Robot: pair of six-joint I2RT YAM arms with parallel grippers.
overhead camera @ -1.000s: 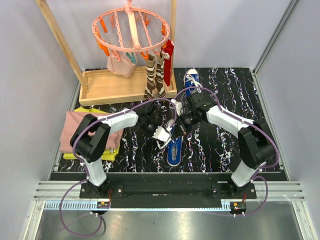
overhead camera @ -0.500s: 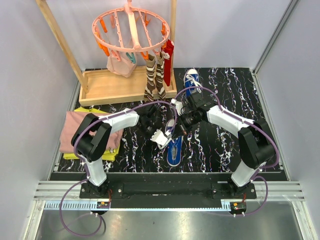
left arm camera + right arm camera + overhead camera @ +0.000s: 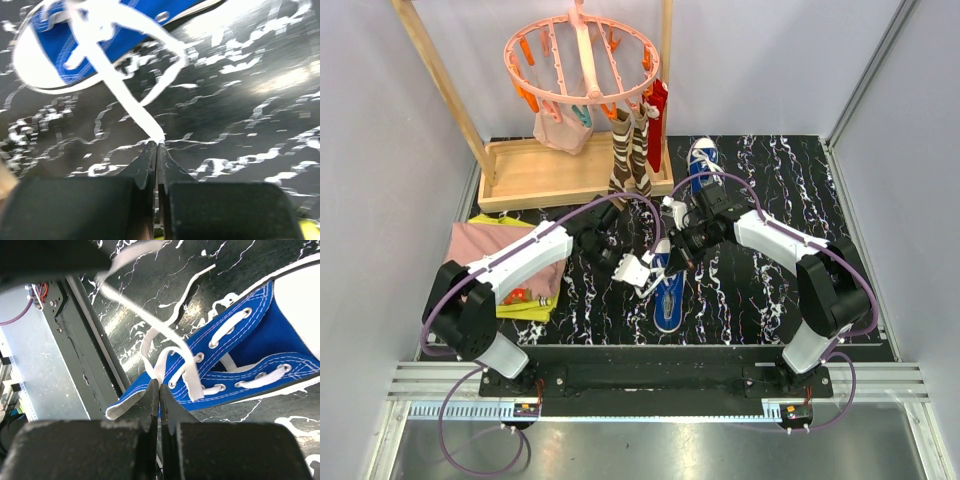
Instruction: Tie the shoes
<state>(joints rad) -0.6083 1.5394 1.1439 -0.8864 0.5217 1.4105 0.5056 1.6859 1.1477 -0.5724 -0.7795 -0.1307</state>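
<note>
Swung outward since a second ago, the left arm [image 3: 525, 258] reaches over the folded clothes [image 3: 470, 250], its left gripper [image 3: 156, 146] clamped on a white lace [image 3: 120, 95]. Centre, the blue sneaker [image 3: 669, 300] lies on the black marbled mat [image 3: 740, 300]. Above its eyelets the right gripper [image 3: 159, 390] has jaws pressed together; any lace between them cannot be told. A second sneaker [image 3: 704, 158] rests at the far edge.

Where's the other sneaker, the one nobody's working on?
In the top view, the spare sneaker lies at the back, just right of the wooden rack and striped socks.
</note>
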